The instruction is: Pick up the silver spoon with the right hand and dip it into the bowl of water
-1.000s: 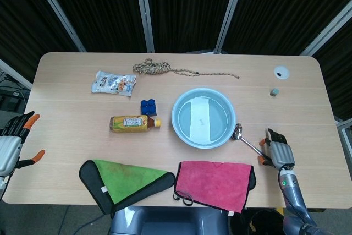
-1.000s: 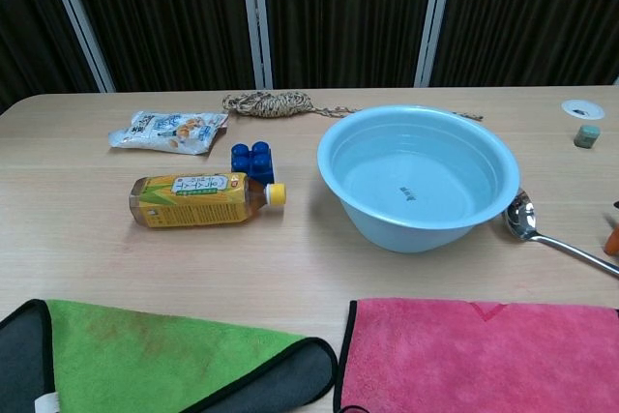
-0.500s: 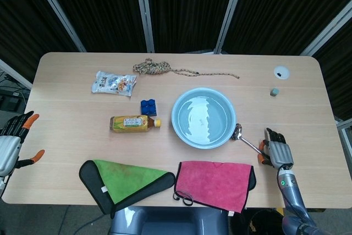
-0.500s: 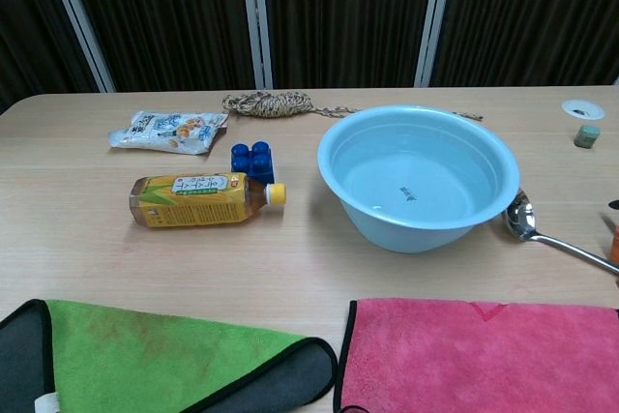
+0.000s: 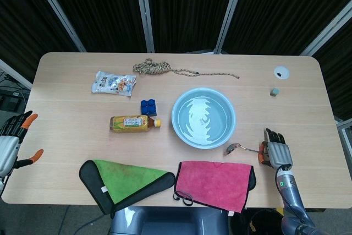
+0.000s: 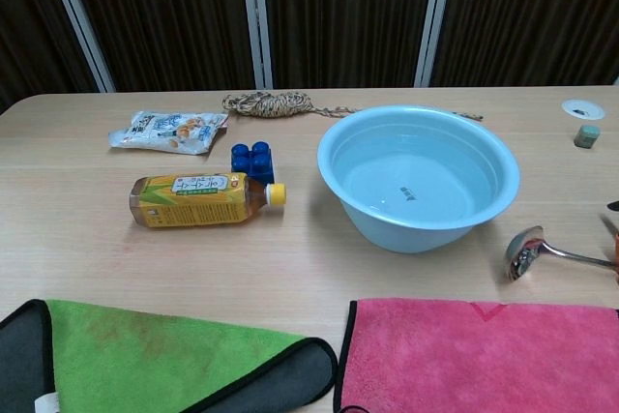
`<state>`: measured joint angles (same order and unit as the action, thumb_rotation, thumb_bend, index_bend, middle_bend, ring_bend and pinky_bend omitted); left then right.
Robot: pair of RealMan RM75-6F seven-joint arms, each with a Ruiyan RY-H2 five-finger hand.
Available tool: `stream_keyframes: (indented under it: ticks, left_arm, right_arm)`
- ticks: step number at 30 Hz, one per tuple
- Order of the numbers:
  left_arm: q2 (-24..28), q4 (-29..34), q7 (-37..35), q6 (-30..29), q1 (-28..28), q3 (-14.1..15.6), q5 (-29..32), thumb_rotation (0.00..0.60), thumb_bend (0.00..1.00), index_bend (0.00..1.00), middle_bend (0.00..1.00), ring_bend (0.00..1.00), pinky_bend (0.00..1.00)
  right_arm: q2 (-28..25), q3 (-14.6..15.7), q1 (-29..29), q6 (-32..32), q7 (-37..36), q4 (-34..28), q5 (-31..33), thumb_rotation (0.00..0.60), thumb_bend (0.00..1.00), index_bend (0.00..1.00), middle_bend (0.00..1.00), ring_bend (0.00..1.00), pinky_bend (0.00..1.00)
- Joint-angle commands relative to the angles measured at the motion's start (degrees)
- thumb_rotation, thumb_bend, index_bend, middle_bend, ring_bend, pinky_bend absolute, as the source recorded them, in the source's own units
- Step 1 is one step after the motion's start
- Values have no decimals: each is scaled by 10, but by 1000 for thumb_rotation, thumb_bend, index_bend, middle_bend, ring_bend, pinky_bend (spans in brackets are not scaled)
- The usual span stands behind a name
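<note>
**Right hand at the spoon handle beside the water bowl**

From the head view, a silver spoon lay on the wooden table just near and right of the pale blue bowl of water. Its handle reached the right hand, whose fingers closed on the handle end. The left hand hung off the table's left edge, fingers apart, holding nothing. A pink cloth lay at the near edge, a green cloth to its left.

From the chest view, the spoon sat tilted, its scoop near the bowl, above the pink cloth. A tea bottle lay left of the bowl. Only a sliver of the right hand showed at the right edge.
</note>
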<state>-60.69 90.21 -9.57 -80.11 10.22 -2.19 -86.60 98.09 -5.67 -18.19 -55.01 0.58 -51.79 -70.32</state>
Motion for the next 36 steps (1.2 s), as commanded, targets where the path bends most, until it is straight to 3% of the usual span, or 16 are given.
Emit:
stream_keyframes:
  ticks: [1, 7, 20, 26, 36]
  left_arm:
    - [0, 0, -1, -1, 0, 0, -2, 600, 271, 3, 0, 0, 0]
    - [1, 1, -1, -2, -1, 4, -9, 600, 272, 8, 0, 0, 0]
    - [3, 4, -2, -6, -2, 7, -15, 600, 271, 11, 0, 0, 0]
    - [3, 5, -2, -5, -1, 9, -19, 600, 272, 12, 0, 0, 0]
    - [3, 9, 4, -1, 1, 14, -26, 600, 271, 12, 0, 0, 0]
  right_arm:
    - [-8, 0, 1, -5, 3, -8, -3, 600, 469, 633, 0, 0, 0]
    - [-43, -1, 2, -12, 36, -53, -4, 600, 506, 645, 0, 0, 0]
    - [-154, -13, -8, -25, 182, -228, 40, 600, 564, 693, 0, 0, 0]
    - [-195, -20, -4, -20, 140, -278, 47, 600, 566, 695, 0, 0, 0]
    - [-247, -24, 0, -25, 69, -308, 27, 600, 564, 697, 0, 0, 0]
